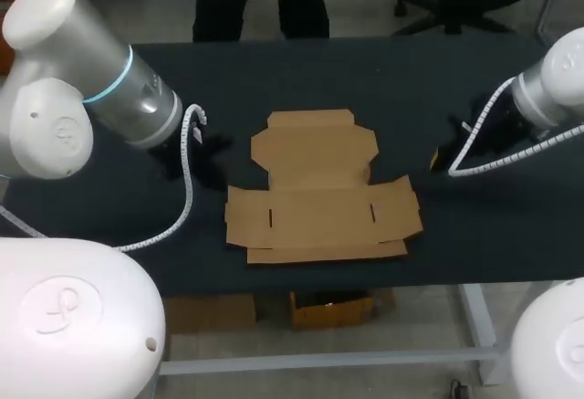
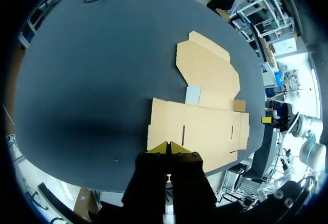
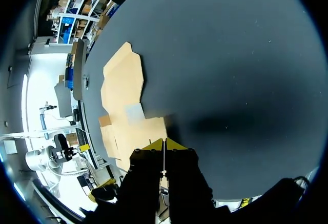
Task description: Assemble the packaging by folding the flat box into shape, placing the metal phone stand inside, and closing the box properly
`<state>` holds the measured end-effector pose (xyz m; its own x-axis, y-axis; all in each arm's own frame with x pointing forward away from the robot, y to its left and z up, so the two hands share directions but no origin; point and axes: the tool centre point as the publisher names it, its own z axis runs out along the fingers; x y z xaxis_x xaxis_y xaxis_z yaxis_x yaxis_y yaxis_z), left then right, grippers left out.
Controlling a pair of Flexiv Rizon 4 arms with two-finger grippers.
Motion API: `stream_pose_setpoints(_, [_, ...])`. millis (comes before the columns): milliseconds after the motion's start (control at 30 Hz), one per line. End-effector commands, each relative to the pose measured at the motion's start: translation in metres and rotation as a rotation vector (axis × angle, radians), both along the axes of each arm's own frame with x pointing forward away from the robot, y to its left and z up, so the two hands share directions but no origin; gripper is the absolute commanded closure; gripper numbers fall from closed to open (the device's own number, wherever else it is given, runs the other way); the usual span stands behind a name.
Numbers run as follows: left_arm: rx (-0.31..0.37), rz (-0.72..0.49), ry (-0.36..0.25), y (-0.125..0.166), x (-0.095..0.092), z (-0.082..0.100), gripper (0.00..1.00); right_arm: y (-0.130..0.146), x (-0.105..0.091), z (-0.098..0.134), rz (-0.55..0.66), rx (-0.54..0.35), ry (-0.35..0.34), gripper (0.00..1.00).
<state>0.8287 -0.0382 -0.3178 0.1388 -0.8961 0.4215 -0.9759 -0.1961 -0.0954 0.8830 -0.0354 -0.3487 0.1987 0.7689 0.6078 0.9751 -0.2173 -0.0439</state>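
A flat brown cardboard box blank (image 1: 319,189) lies unfolded in the middle of the dark bench (image 1: 228,79), flaps spread, its front edge close to the bench's near edge. The metal phone stand shows in the left wrist view.

The left hand (image 2: 169,146) sits off the blank's left side and the right hand (image 3: 164,143) off its right side. Each has its yellow tips pressed together on nothing.

The main risk, as I judge it, is the sheet sliding. It lies flush on a smooth top, so a shut hand nudging a flap would likely push the whole blank rather than lift it. A push toward the robot could carry it over the near edge. Lifting one side alone could also twist the sheet.

There is open room to the left, to the right and behind the blank, little in front.
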Motion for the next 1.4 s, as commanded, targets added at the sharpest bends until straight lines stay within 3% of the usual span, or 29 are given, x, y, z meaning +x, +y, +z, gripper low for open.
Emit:
stream_pose_setpoints(33, [-0.006, 0.017, -0.004, 0.006, -0.018, 0.004, 1.00, -0.007, -0.018, 0.010, -0.005, -0.002, -0.007, 1.00])
stream_pose_setpoints(800, [-0.041, 0.075, 0.048, 0.016, -0.096, -0.007, 1.00, -0.032, -0.081, 0.005, -0.021, 0.023, 0.038, 1.00])
stream_pose_setpoints(1400, [-0.041, 0.078, 0.049, 0.016, -0.097, -0.007, 1.00, -0.032, -0.087, 0.005, -0.032, 0.027, 0.053, 1.00])
